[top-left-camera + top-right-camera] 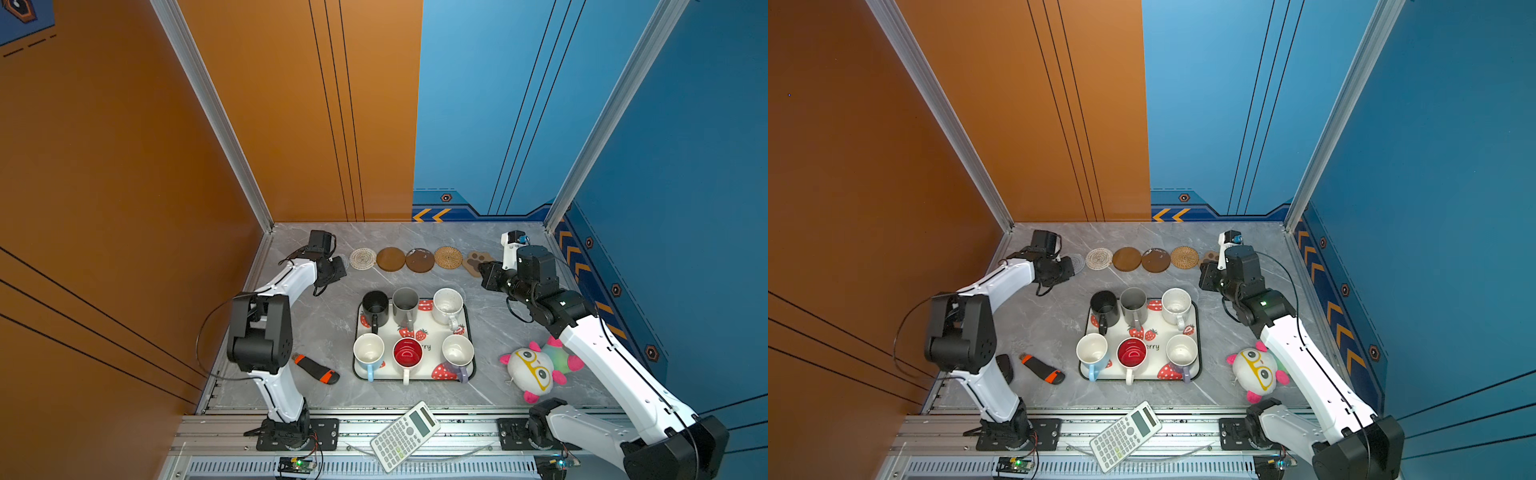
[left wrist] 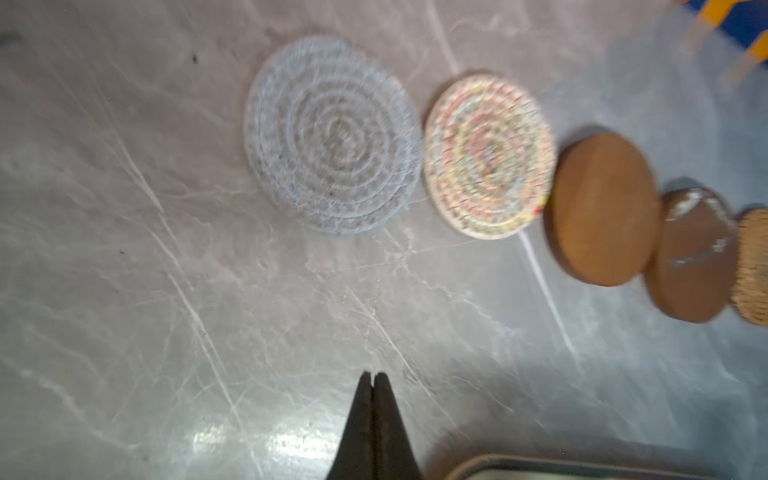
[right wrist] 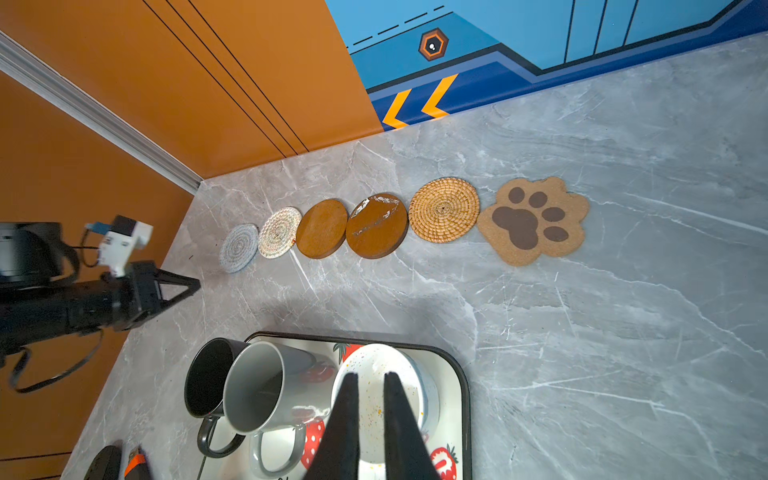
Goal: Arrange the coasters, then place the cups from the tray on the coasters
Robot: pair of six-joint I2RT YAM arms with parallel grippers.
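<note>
Coasters [image 3: 376, 226]: all six lined along the far edge, arranging looks done | cups [image 1: 407, 353]: all six on tray [image 1: 434, 328], mid-table | left gripper [image 2: 374, 376]: pinched shut, empty, at row's left end | right gripper [image 3: 370, 376]: jaws a narrow gap apart, empty, far-right of tray | next, I'd say: widen, take speckled cup [image 3: 374, 359], carry it far onto a coaster.

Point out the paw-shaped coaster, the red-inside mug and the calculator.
paw-shaped coaster [image 3: 517, 227]: right wrist view, large dark pad.
red-inside mug [image 1: 407, 351]: a top view, red interior.
calculator [image 1: 401, 440]: a top view, keypad.
</note>
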